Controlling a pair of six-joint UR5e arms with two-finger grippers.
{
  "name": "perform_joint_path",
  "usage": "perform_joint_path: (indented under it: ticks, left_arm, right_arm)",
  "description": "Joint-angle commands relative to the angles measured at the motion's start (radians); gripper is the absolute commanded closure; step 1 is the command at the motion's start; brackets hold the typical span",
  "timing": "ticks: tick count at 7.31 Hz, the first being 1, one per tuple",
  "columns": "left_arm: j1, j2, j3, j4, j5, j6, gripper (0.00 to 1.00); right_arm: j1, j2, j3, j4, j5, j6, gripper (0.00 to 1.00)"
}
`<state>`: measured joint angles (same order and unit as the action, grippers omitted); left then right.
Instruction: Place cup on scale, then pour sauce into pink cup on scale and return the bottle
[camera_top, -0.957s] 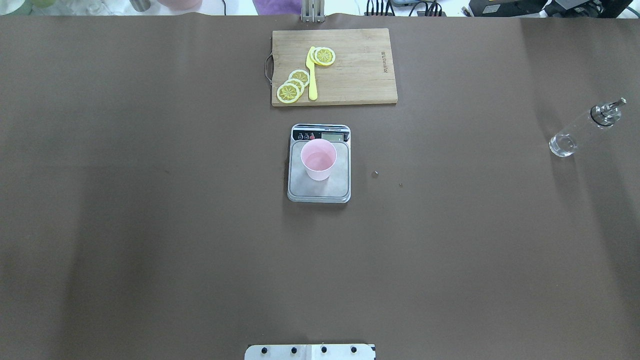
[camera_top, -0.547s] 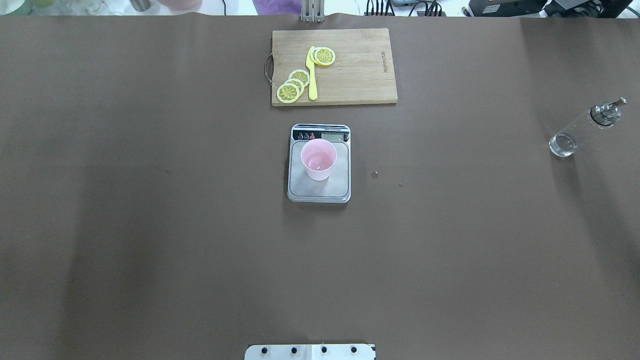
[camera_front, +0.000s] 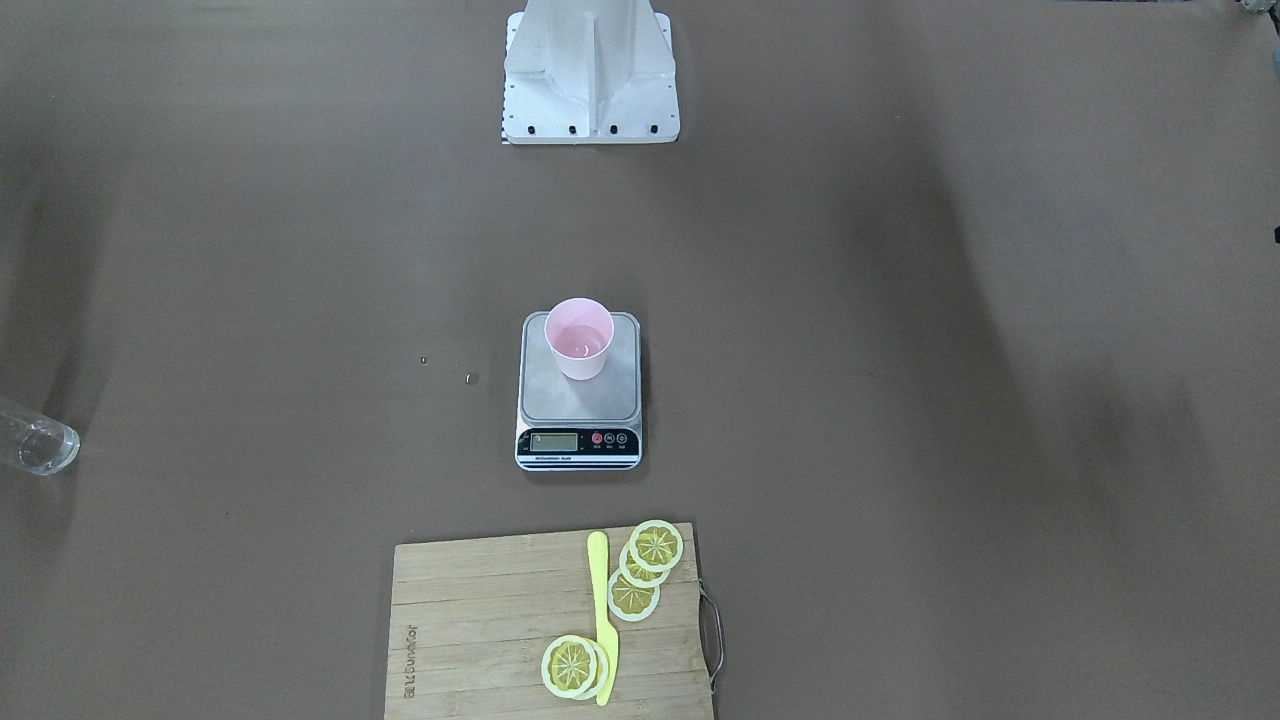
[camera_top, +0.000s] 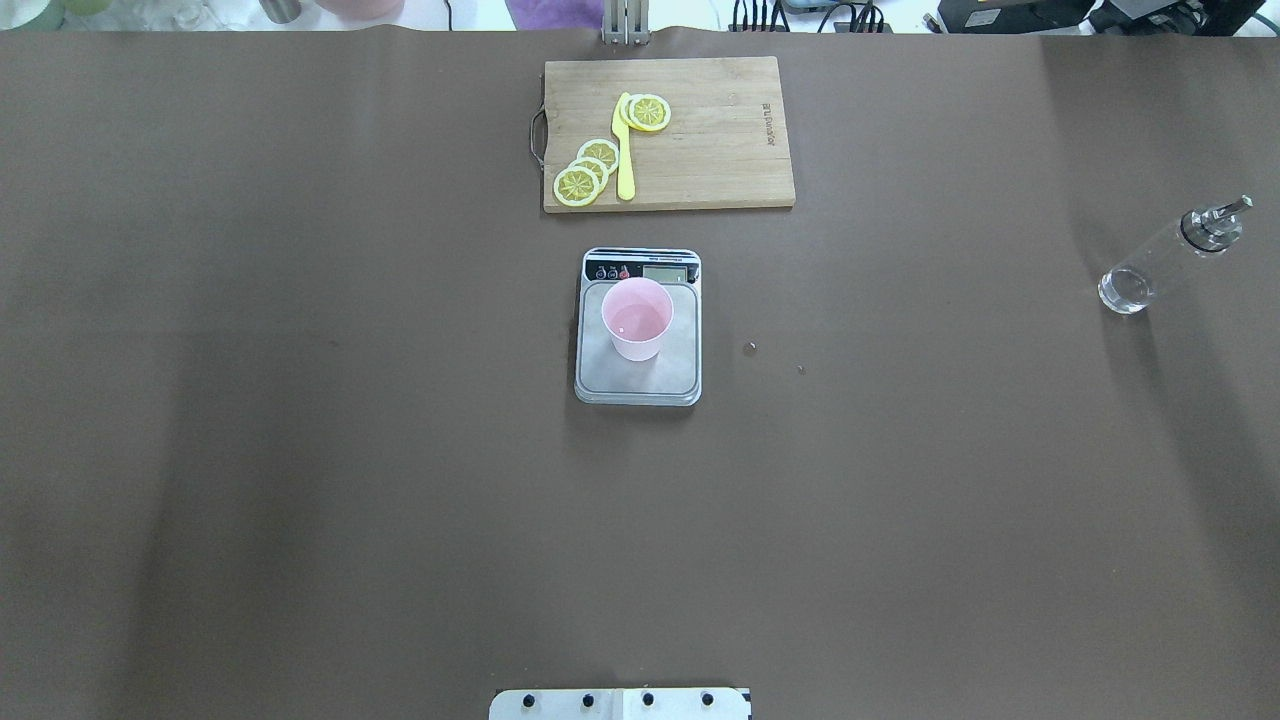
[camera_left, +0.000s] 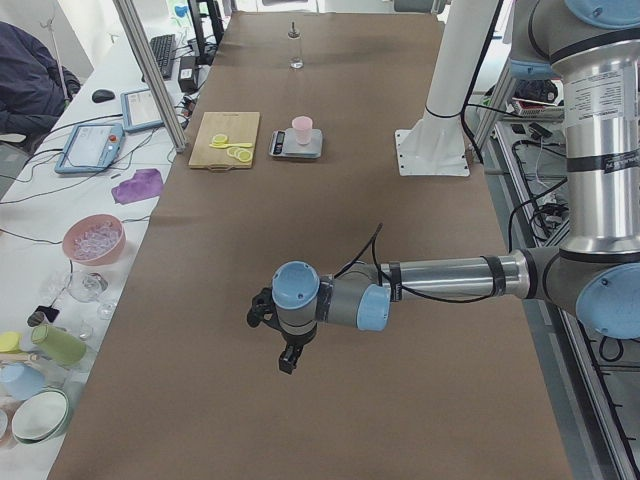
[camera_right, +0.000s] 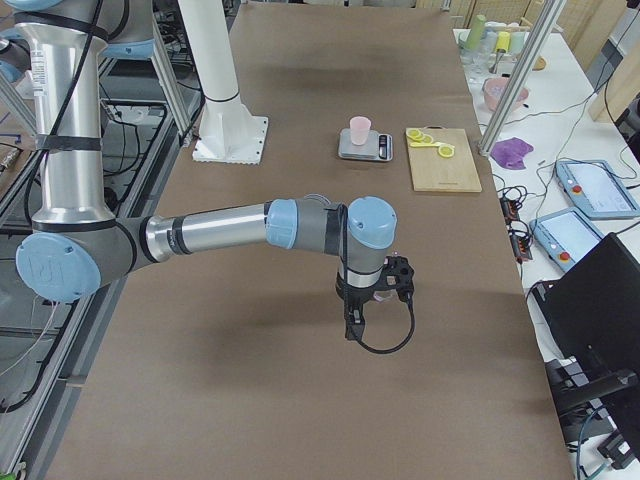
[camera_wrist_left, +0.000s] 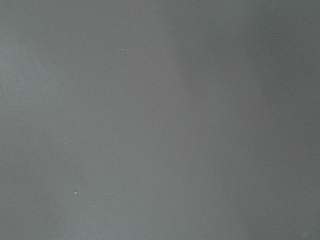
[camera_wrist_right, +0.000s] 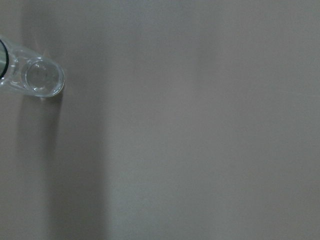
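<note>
Your stock: cup (camera_top: 637, 322) upright on the scale (camera_top: 640, 380); bottle (camera_top: 1165, 255) standing well apart from scale, on the robot's right; left gripper (camera_left: 288, 358), right gripper (camera_right: 352, 326) far from scale, jaw spread you cannot tell

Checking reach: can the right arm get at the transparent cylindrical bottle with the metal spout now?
Probably yes: the transparent cylindrical bottle stands well apart from everything else, and the right wrist camera looks down on it with nothing between.
</note>
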<state>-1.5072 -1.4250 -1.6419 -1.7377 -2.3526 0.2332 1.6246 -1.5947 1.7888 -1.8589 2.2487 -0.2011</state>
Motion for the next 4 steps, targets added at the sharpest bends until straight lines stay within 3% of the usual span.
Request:
perform_joint_path:
  ticks: [1,4]
  left_arm:
    - [-0.002,-0.009,-0.099,0.149,0.001,0.001,0.02]
    - [-0.007,-0.008,-0.122,0.185,0.001,0.003,0.02]
  right_arm:
    - [-0.005,-0.022,-0.006,0.058,0.002,0.003,0.0]
    - [-0.008,-0.024,-0.006,0.06,0.002,0.011,0.0]
